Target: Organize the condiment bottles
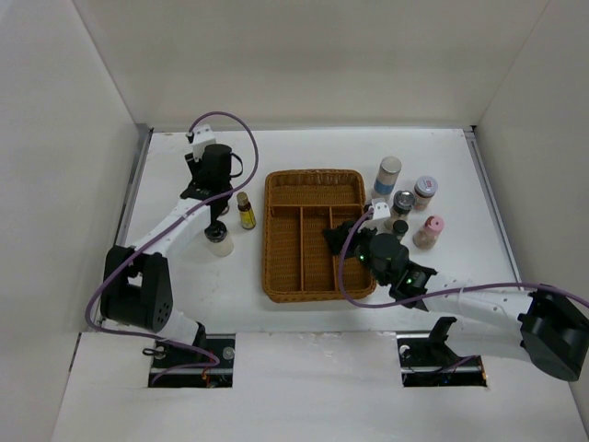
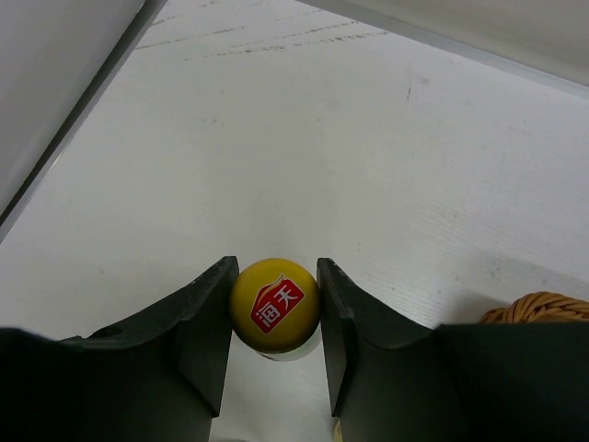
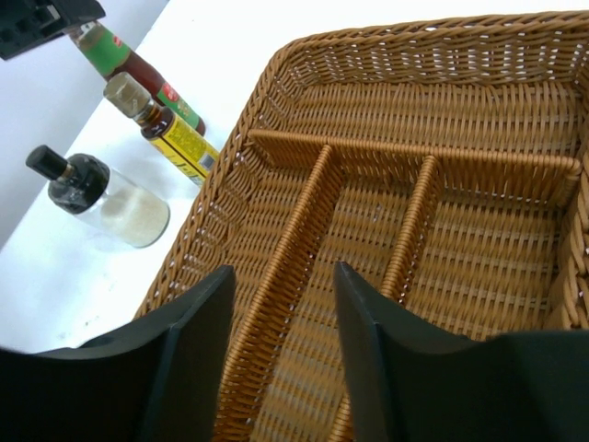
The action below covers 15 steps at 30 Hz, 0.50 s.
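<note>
My left gripper (image 1: 215, 199) (image 2: 274, 318) is shut on the yellow cap (image 2: 274, 304) of a dark sauce bottle (image 3: 138, 75) with a green neck and red label, left of the wicker tray. A second sauce bottle (image 1: 246, 210) (image 3: 173, 136), with a yellow label and a pale beige cap, stands just beside it. The dark-and-white squat bottle (image 1: 218, 239) (image 3: 103, 201) stands nearer. My right gripper (image 1: 341, 238) (image 3: 285, 304) is open and empty above the tray's long compartments. Right of the tray stand the white-capped blue-labelled bottle (image 1: 387, 175), the silver-lidded jar (image 1: 403, 202), the grey-lidded jar (image 1: 424, 191) and the pink-capped bottle (image 1: 430, 230).
The brown wicker divided tray (image 1: 273, 276) (image 3: 276, 64) lies in the middle of the white table, with one wide far compartment and three long near ones. White walls enclose the table on the left, back and right. The left wall runs close to my left arm.
</note>
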Each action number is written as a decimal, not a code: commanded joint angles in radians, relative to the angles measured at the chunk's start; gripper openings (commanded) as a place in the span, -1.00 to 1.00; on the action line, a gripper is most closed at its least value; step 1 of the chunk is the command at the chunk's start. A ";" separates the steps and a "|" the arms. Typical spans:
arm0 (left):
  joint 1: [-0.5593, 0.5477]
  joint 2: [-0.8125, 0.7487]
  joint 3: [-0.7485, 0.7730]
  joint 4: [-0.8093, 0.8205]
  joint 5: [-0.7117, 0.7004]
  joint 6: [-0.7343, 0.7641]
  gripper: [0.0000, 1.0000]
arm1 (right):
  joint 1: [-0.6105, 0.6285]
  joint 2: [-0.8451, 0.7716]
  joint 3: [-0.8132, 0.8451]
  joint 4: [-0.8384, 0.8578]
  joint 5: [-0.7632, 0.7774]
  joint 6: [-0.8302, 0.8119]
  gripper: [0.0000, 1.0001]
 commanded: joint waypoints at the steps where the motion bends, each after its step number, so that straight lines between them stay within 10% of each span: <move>1: 0.004 -0.084 0.050 0.076 -0.008 -0.004 -0.63 | -0.004 -0.001 0.004 0.070 -0.010 -0.004 0.14; 15: -0.088 -0.112 0.291 0.192 0.021 0.092 -0.64 | -0.013 -0.020 -0.006 0.078 0.000 -0.002 0.20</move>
